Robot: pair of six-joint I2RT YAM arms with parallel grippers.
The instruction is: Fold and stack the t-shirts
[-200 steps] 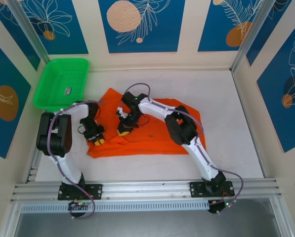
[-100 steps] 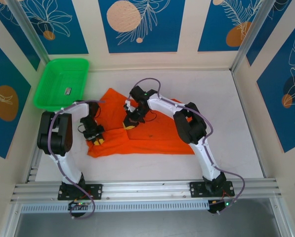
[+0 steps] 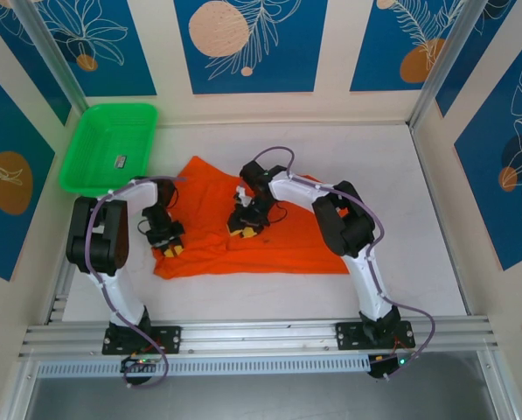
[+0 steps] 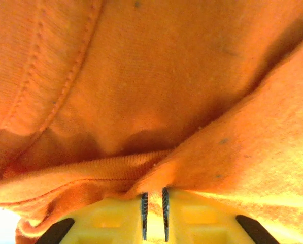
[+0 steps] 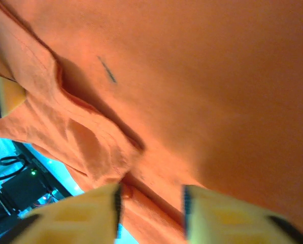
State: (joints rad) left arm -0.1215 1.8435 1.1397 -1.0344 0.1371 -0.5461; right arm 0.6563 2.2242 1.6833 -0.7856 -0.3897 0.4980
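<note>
A bright orange t-shirt [image 3: 287, 245] lies spread on the white table, its left part rumpled. My left gripper [image 3: 169, 248] sits at the shirt's lower left edge. In the left wrist view the left gripper [image 4: 154, 195] has its yellow fingers [image 4: 110, 218] nearly together on a pinched fold of the orange t-shirt [image 4: 156, 91]. My right gripper [image 3: 243, 229] rests over the middle of the shirt. In the right wrist view the right gripper [image 5: 151, 195] is open, a ridge of the loose t-shirt [image 5: 202, 91] running between the spread fingers.
A green plastic tray [image 3: 77, 157] stands at the back left and holds a small grey item [image 3: 121, 161]. Patterned walls close in the table on three sides. Bare white table lies to the right of the shirt and behind it.
My right gripper has moved to the right over the shirt and opened, letting go of the cloth. The left gripper has stayed in place on its fold.
</note>
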